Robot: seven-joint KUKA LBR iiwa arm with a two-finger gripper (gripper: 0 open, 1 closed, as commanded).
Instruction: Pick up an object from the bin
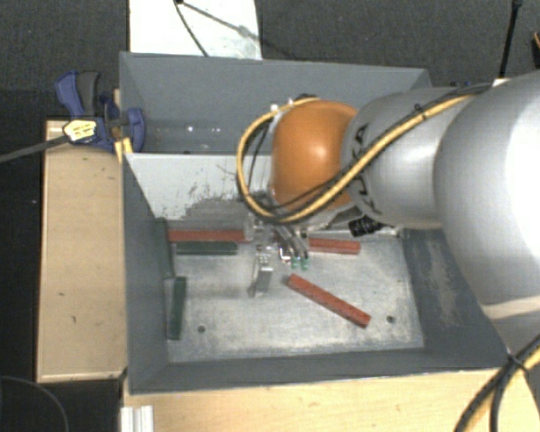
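Note:
My gripper (279,272) hangs low over the middle of the bin floor, below the orange wrist cover. It is open, with nothing between its fingers. One grey fingertip (259,281) reaches down to the left, close to the floor. A red-brown bar (329,301) lies slanted on the floor just right of the gripper, its upper end near the right finger. A second long red-brown bar (203,236) lies along the back wall to the gripper's left, with a dark green bar (207,249) right in front of it. Another red-brown piece (338,247) shows behind the gripper to the right.
A dark green block (174,308) lies by the left wall, well away from the gripper. The arm's thick silver body covers the bin's right side and back right corner. Bare floor lies in front of the gripper, toward the near wall.

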